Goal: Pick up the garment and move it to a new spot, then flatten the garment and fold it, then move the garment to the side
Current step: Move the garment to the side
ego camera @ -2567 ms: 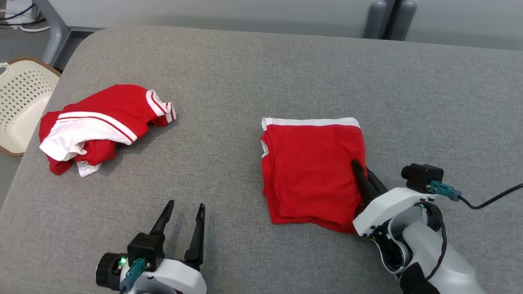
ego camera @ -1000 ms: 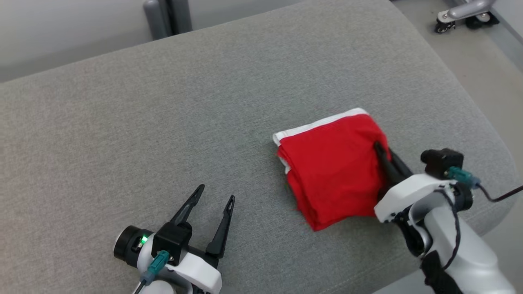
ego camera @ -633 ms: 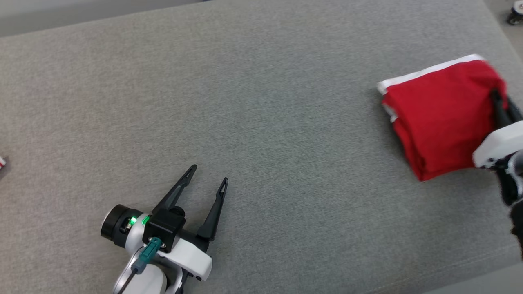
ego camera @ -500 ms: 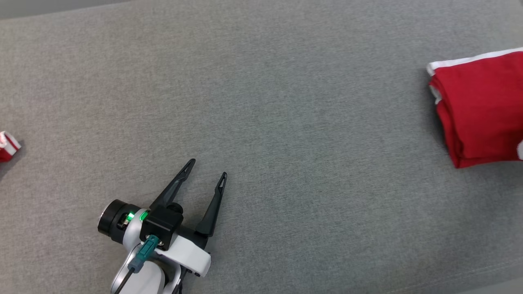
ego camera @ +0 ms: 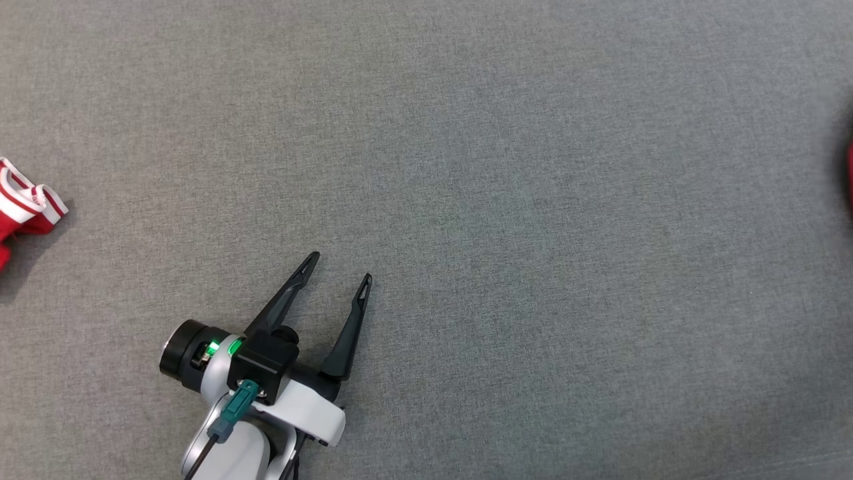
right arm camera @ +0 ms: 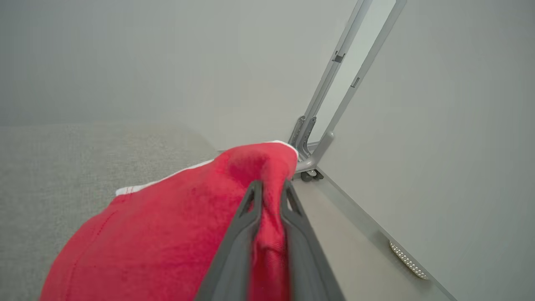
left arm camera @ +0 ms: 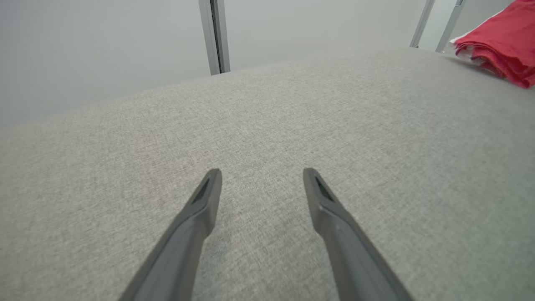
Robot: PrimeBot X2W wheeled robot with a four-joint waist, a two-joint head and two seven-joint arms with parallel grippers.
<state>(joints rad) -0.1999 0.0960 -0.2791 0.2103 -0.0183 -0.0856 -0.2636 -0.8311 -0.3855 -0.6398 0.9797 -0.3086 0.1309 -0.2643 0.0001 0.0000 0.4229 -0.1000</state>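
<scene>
Right fingers (right arm camera: 244, 228) clamp the folded red cloth garment (right arm camera: 167, 234) by its edge at the right end of the grey fabric counter (ego camera: 506, 200); left fingers (ego camera: 286, 293) stand apart. Limp and light, I'd guess, so pinch through all layers.

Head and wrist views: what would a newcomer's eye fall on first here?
The red garment, pinched by the right gripper, stands out in the right wrist view. Next come the left gripper, open and empty over the grey surface, and a striped garment at the head view's left edge.

right hand (right arm camera: 271, 189) clamped on a fold of the red garment (right arm camera: 167, 238); grey table (right arm camera: 62, 167) at 9 o'clock, metal frame leg (right arm camera: 324, 146) at 1 o'clock.
</scene>
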